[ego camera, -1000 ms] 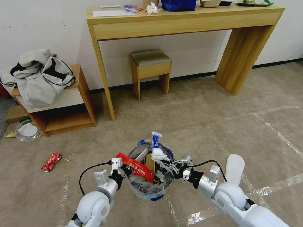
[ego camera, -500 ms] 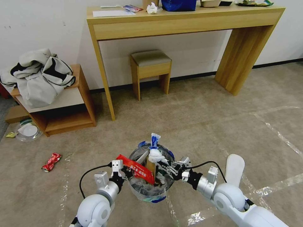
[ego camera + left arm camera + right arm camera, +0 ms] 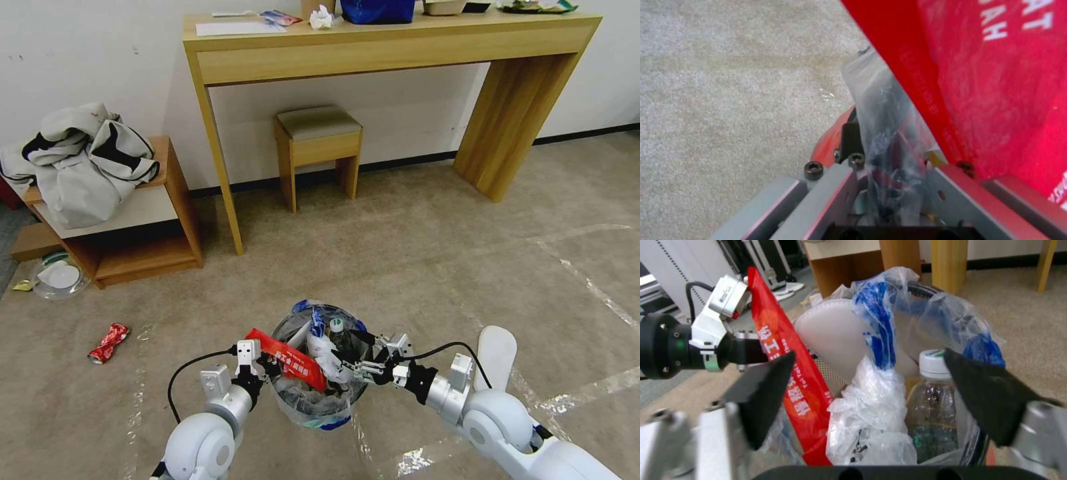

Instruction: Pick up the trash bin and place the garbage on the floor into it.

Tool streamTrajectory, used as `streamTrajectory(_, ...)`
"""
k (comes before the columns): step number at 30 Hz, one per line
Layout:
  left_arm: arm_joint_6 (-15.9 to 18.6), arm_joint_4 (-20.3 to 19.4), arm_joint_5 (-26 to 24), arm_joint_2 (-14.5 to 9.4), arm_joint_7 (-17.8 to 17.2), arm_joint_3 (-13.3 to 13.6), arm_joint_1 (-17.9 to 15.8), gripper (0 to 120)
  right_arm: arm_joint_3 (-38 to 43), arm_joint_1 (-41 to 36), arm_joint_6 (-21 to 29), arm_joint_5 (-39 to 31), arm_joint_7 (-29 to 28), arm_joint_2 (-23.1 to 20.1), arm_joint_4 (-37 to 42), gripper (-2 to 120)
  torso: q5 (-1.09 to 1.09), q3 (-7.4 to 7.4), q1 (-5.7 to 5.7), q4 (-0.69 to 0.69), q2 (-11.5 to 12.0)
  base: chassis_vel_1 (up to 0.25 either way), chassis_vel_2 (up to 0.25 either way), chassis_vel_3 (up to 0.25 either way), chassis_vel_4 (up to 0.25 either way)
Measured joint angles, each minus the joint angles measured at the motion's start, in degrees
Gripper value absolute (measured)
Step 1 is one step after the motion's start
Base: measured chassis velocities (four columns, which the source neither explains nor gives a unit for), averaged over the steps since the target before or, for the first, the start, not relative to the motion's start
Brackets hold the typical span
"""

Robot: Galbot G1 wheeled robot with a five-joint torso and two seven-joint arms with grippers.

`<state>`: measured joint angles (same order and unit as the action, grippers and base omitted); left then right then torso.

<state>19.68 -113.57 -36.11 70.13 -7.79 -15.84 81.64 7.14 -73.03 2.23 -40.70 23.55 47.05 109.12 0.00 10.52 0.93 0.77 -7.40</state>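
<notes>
On the beige short-pile carpet floor [image 3: 413, 253], far to the left, a crushed red can [image 3: 108, 343] lies flat, its long axis slanting from near-left to far-right, well apart from the bin. The left gripper [image 3: 261, 363] is clamped on the left rim of the small round blue-and-red trash bin [image 3: 320, 373]; in the left wrist view its jaws are closed on the rim and on the bin's crinkled clear plastic bag liner [image 3: 889, 140]. The bin stands upright between the two arms, mouth up. A long red snack wrapper [image 3: 288, 358] leans over the rim by that gripper, its long axis running from the left rim toward the bin's near side. Beside it a crumpled white-and-blue plastic bag [image 3: 323, 347] stands up inside, and next to that a clear bottle with a white cap [image 3: 931, 396] stands upright, cap up. The right gripper [image 3: 363, 366] hangs at the bin's right rim, its black fingers [image 3: 764, 386] spread wide and holding nothing. To its right, a flat white slipper [image 3: 497, 353] lies on the floor, lengthwise away from the robot.
</notes>
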Motion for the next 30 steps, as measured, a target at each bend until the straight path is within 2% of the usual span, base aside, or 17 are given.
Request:
streamTrajectory(1, 0.0, 0.0, 0.0, 0.0, 0.0, 0.0, 0.0, 1, 0.0, 0.0, 0.0, 0.1, 0.0, 0.0, 0.1, 97, 0.0, 0.0, 0.0, 0.0, 0.0, 0.0, 0.0, 0.0, 0.0)
streamTrajectory(5, -0.1, 0.2, 0.1, 0.0, 0.0, -0.3, 0.0, 1, 0.0, -0.1, 0.0, 0.2, 0.0, 0.0, 0.2, 100, 0.0, 0.0, 0.0, 0.0, 0.0, 0.0, 0.0, 0.0, 0.0)
streamTrajectory(18, -0.1, 0.6, -0.2, 0.0, -0.1, -0.6, -0.3, 1, 1.7, -0.6, 0.0, -0.6, 0.2, -0.6, 1.6, 100, 0.0, 0.0, 0.0, 0.0, 0.0, 0.0, 0.0, 0.0, 0.0)
streamTrajectory(24, -0.1, 1.2, -1.2, -0.7, -0.2, -0.9, -1.3, 1, 6.3, -2.3, 0.2, -2.9, 0.2, -2.6, 3.4, 100, 0.0, 0.0, 0.0, 0.0, 0.0, 0.0, 0.0, 0.0, 0.0)
streamTrajectory(30, -0.1, 1.8, -1.7, -1.6, -0.2, -0.8, -2.4, 1, 11.5, -5.0, 0.1, -3.6, 0.2, -2.6, 3.3, 100, 0.0, 0.0, 0.0, -0.01, 0.0, 0.0, 0.0, 0.0, 0.0)
